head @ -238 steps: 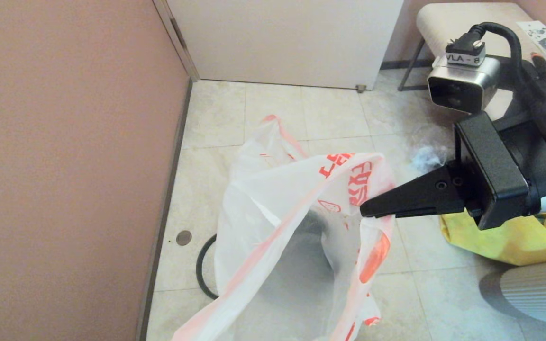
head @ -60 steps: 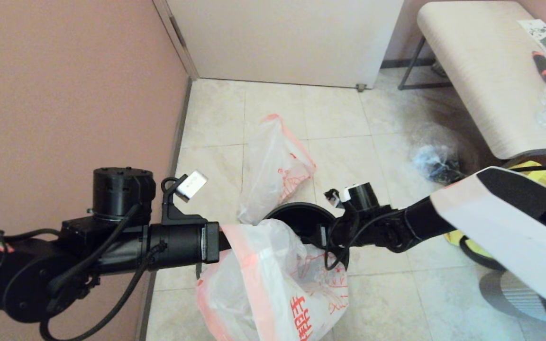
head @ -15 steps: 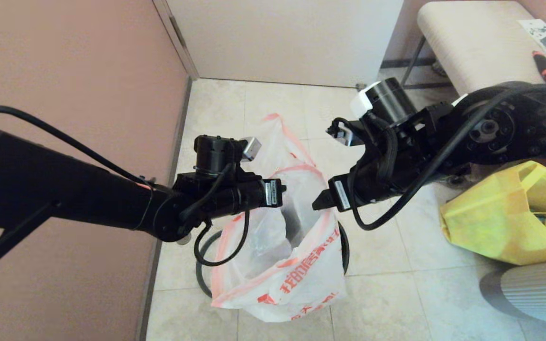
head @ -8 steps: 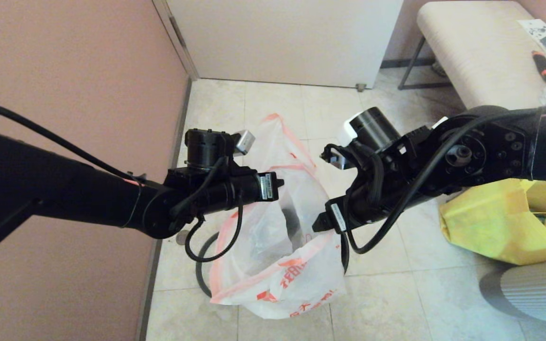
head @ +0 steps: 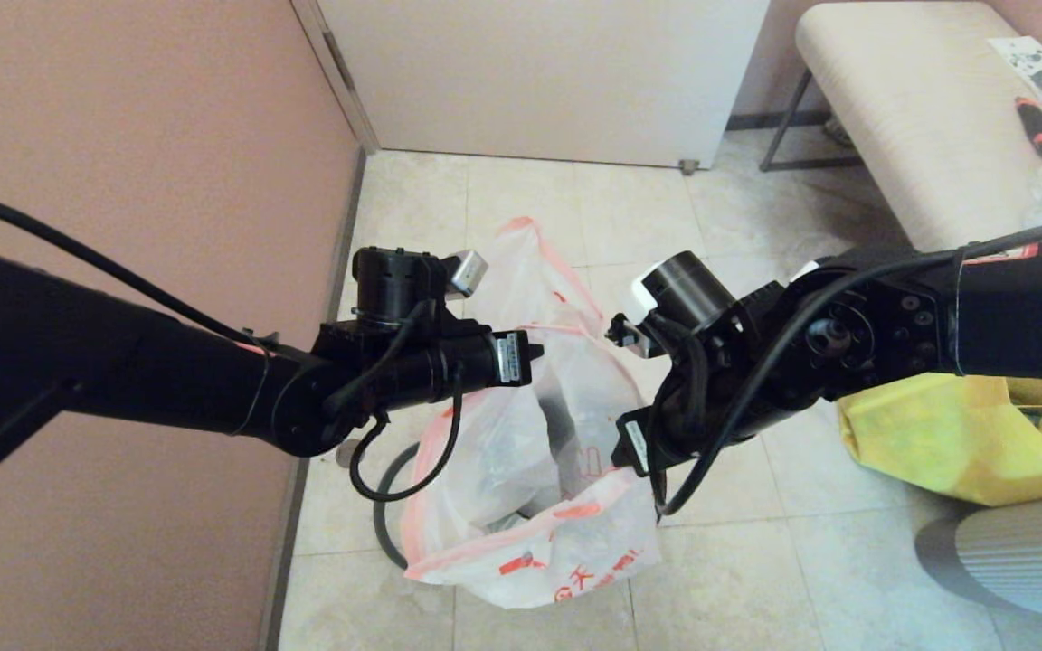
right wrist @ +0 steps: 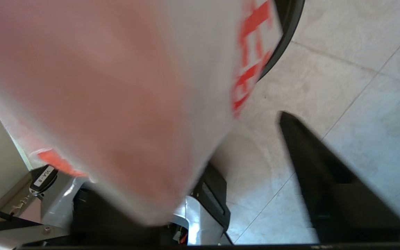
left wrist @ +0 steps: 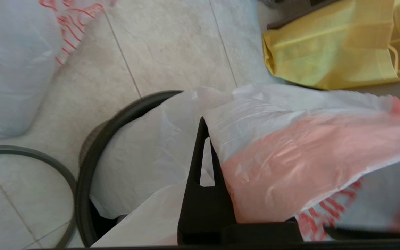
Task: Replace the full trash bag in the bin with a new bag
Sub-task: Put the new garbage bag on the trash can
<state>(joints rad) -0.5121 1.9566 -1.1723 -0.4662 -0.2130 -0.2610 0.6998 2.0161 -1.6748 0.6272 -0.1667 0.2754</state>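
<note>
The new bag (head: 530, 533), thin white plastic with a pink-orange rim and red characters, hangs open over the black bin (left wrist: 89, 163). My left gripper (head: 532, 348) is at the bag's far-left rim, fingers (left wrist: 193, 166) shut on the pink film (left wrist: 290, 163). My right gripper (head: 625, 448) points down at the bag's right side. One black finger (right wrist: 311, 166) shows there, standing wide apart from the other finger, which the bag's rim (right wrist: 116, 104) covers. The full trash bag (head: 530, 271) lies on the floor behind the bin.
The grey ring (head: 383, 524) lies on the tiles left of the bin, close to the pink wall (head: 123, 181). A yellow tote (head: 955, 443) sits on the floor to the right. A padded bench (head: 901, 108) stands at the back right.
My right arm has sunk lower and nearer along the bag's right side. The bag's near rim has dropped a little. The left arm has hardly moved in the last moments.
</note>
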